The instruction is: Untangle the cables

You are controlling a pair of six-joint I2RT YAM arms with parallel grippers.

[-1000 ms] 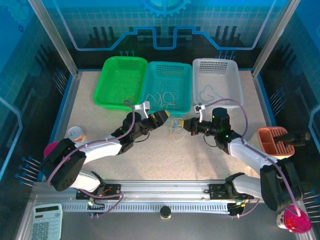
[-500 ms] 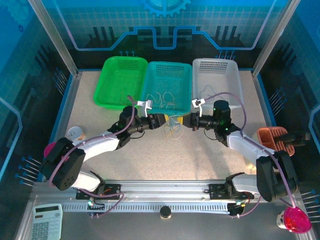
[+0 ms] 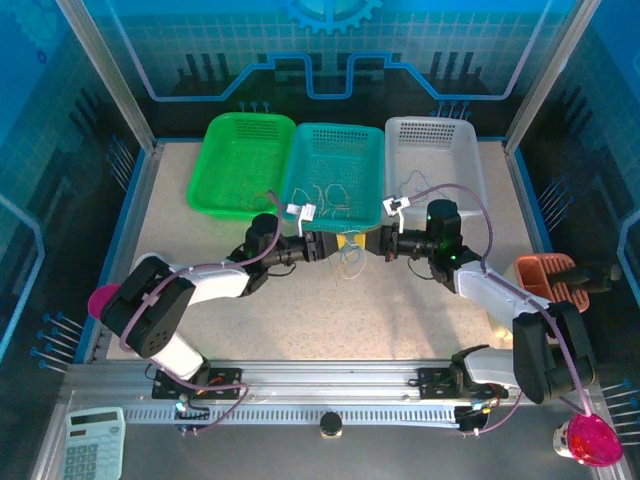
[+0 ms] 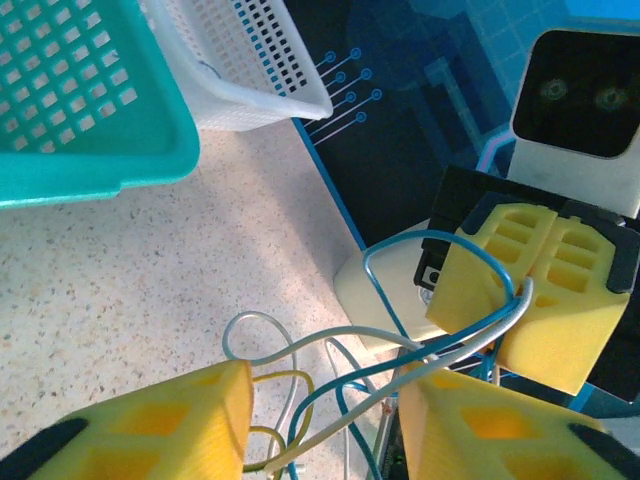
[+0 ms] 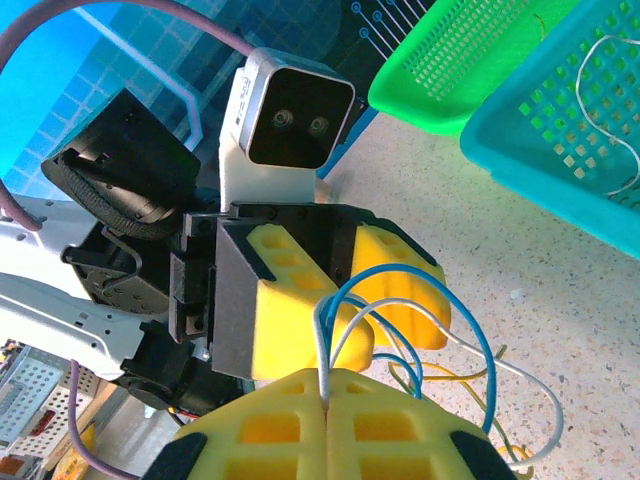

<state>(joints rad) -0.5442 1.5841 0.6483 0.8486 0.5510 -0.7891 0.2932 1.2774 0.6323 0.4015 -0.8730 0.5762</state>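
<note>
Yellow-padded, the left gripper (image 4: 322, 408) now stands astride the cables (image 4: 400, 350). A second ago it hung further back and wider, and the arm has since reached in until it almost meets the right gripper (image 4: 525, 300). Its jaws are apart, with strands running through the gap and nothing pinched yet. The right gripper's jaws are shut on a whitish and a blue strand, holding the tangle well above the table (image 3: 300, 320) in front of the teal basket (image 3: 340, 128). My guess is that a second grip is being set up, so the two can draw the knot apart. The table is speckled beige, with a green basket (image 3: 250, 117), the teal one and a white basket (image 3: 430, 122) along its far edge, loose strands in the last two, and blue printed walls (image 3: 330, 60) all round
</note>
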